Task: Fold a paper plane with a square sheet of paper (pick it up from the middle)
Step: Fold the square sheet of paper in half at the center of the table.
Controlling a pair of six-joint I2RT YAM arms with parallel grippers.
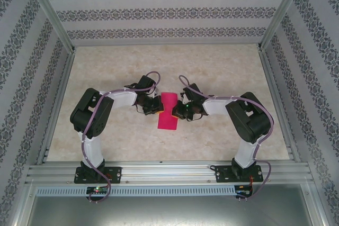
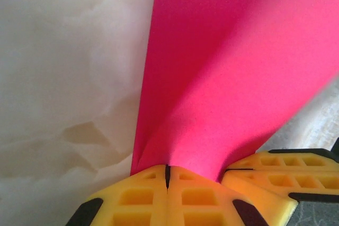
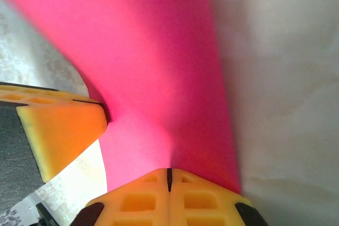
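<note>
Left end effector (image 2: 167, 177), jaws pressed together, pinches one edge of the square sheet of paper (image 2: 228, 78); the sheet's far end is cut off by the frame. Right end effector (image 3: 169, 175) is clamped on the opposite edge. From the top view the sheet sits mid-bench (image 1: 212, 67) between both, waist puckered. Pinched edges are hidden under the jaws. Can't tell whether it is lifted or resting.

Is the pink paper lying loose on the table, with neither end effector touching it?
No, the left end effector and right end effector are each shut on the square sheet of paper, from opposite sides.
</note>
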